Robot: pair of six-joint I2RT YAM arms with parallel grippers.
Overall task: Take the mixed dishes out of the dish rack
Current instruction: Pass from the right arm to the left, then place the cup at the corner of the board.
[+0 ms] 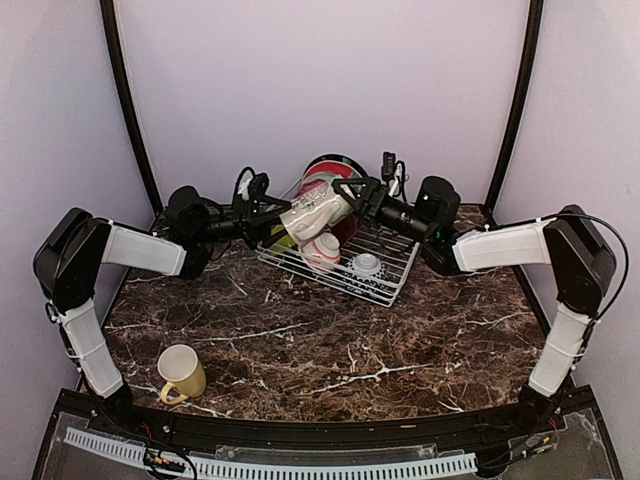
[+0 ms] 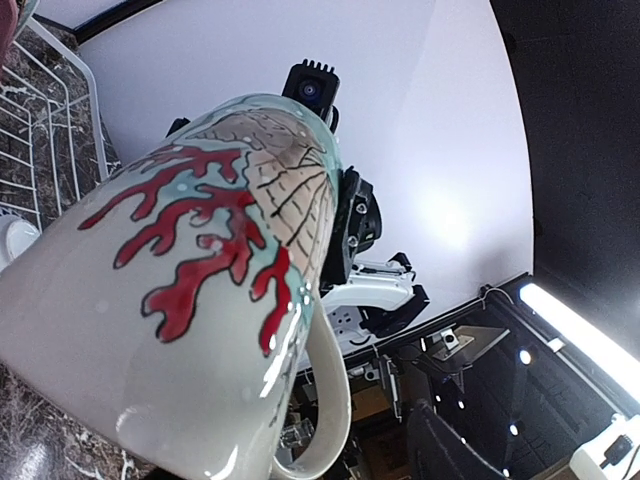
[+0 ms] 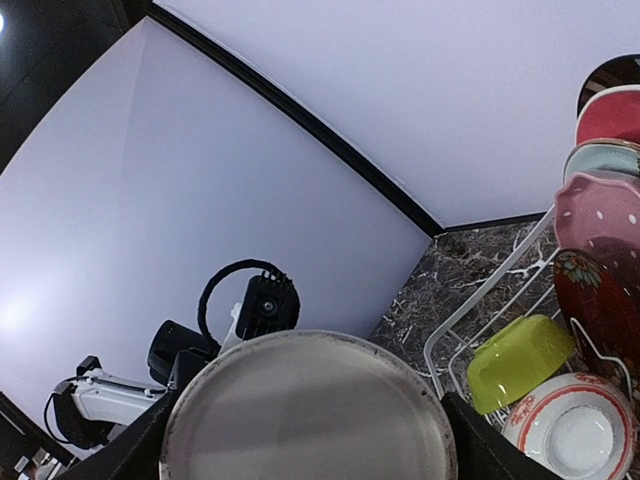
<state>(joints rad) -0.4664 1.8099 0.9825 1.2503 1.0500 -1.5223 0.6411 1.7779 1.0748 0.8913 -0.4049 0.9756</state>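
Top external view: over the counter (image 1: 330, 340) and the dish rack (image 1: 392, 275), the beige mug (image 1: 315, 208) hangs between my two arms. My right gripper (image 1: 342, 199) grasps its base; whether my left gripper (image 1: 282, 216) is clenched, I cannot tell. I think this is a handover: the left must close firmly first. Its fingers are hidden.

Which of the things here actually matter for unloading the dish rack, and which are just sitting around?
Job:
white wire dish rack
beige ceramic mug with red coral pattern
lime bowl
red-and-white patterned bowl
pink dotted plate
red plate
pale-green plate

Just there:
yellow ceramic mug
dark marble tabletop
white slotted strip at the near edge
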